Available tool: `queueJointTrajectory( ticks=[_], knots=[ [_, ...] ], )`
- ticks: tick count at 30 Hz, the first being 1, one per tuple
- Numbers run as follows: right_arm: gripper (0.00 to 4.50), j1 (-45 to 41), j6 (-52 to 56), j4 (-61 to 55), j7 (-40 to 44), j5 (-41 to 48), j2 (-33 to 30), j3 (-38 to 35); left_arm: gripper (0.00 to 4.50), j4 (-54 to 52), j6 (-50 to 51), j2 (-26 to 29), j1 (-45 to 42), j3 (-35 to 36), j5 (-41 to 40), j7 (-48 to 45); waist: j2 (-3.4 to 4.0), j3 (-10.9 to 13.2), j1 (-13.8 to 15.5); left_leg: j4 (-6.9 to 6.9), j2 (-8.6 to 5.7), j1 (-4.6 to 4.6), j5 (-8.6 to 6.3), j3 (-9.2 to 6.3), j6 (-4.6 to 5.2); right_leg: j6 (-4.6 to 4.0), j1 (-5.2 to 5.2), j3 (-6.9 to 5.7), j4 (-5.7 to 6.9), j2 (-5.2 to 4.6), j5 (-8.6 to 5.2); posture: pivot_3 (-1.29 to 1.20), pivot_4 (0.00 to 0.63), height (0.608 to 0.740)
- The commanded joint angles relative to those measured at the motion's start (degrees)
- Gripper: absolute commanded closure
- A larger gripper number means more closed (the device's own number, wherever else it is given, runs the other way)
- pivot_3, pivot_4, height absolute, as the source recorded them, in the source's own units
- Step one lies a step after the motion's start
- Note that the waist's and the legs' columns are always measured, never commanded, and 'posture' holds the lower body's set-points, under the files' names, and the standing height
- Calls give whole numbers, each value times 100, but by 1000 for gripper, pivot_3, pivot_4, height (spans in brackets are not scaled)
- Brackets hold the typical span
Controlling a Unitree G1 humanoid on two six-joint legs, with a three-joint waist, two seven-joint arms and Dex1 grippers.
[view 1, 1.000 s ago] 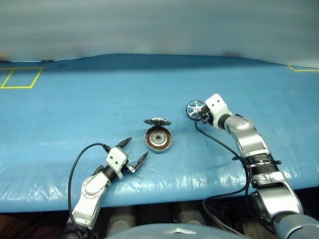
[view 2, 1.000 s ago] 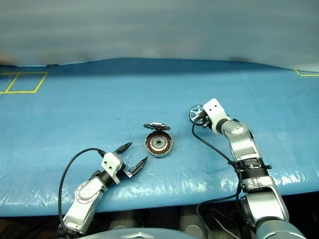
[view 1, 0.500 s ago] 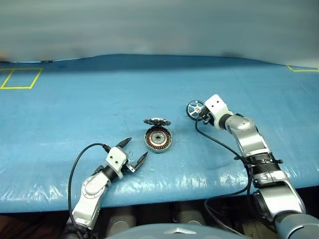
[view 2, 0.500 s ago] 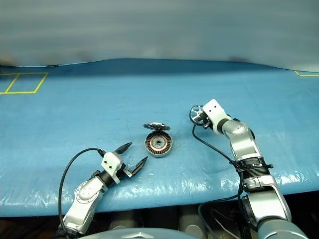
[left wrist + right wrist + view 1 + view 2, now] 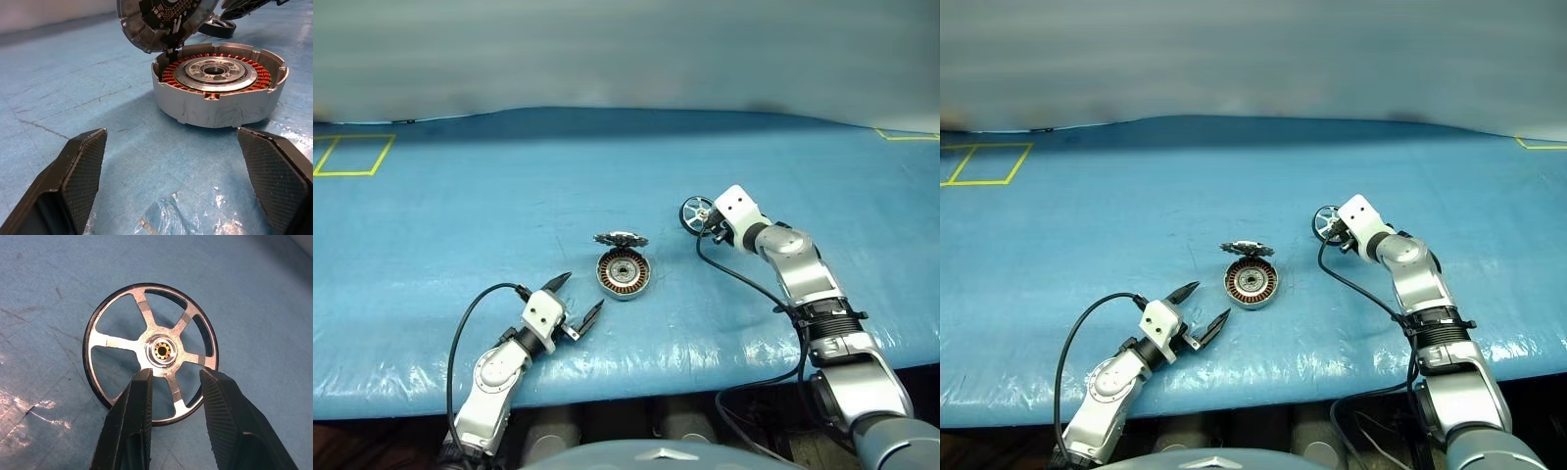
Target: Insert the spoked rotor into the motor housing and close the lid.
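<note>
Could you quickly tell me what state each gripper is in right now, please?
Left gripper: open, holding nothing, near the motor housing.
Right gripper: fingers part open at the spoked rotor, not yet gripping a spoke.

Lying mid-table on blue sheet [image 5: 1087, 211]: motor housing [image 5: 1252, 282], lid [image 5: 1248, 249] standing open behind. At spoked rotor [image 5: 1325, 223] right of housing: right gripper [image 5: 1335, 232]. Down at table near-left, spread: left gripper [image 5: 1201, 305].

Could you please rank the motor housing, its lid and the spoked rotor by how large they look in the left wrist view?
1. motor housing
2. lid, partly cut off
3. spoked rotor, farthest away and mostly hidden, so its true size is unsure
</note>
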Motion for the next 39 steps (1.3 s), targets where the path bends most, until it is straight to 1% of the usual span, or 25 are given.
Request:
queueJointTrajectory(
  ticks=[1,4,7,12,20,26,34,37,39],
  knots=[
    [2908,-45,7,144,-57,-100,-71,-18,0,-173,97,-26,67,-73,72,27,0,0,0,1,0,0,0,0,0,0,0,0,0,0,0,0,150,740],
    [2908,-46,-11,167,-58,-106,-56,-14,0,-194,123,-31,67,-71,79,38,0,0,0,2,0,0,0,0,0,1,0,0,0,0,0,0,150,740],
    [2908,-42,48,66,-121,52,22,-182,0,-191,132,-26,62,-60,74,39,0,0,0,2,0,-1,0,0,0,1,0,0,1,0,1,0,150,740],
    [2908,57,265,-401,-43,348,165,-337,0,27,30,9,4,-1,32,-22,0,0,2,2,0,-6,0,0,0,1,-5,1,1,0,1,0,150,740],
    [2908,379,707,-981,-243,565,503,-431,0,413,-249,15,-77,46,31,-82,4,1,12,4,0,-7,0,1,1,2,-9,3,11,0,2,0,150,740],
    [2908,343,764,-732,-446,617,549,-534,0,778,-474,20,-188,88,17,-118,5,0,14,15,0,-4,2,3,3,0,-13,5,30,0,0,0,150,740],
    [2908,231,904,-346,-511,779,577,-684,0,1248,-763,4,-322,111,-3,-163,11,-4,18,14,0,3,8,2,12,1,-11,5,40,0,-3,0,150,740],
    [3516,207,991,-208,-483,891,651,-740,0,1392,-887,-14,-329,96,7,-146,20,-10,16,15,0,7,11,2,16,3,-8,5,41,0,-4,0,150,740],
    [4127,212,996,-179,-486,936,684,-764,0,1441,-942,-19,-327,90,10,-136,31,-17,15,15,0,9,13,0,20,7,-8,4,42,0,-6,0,150,740]
  ],
)
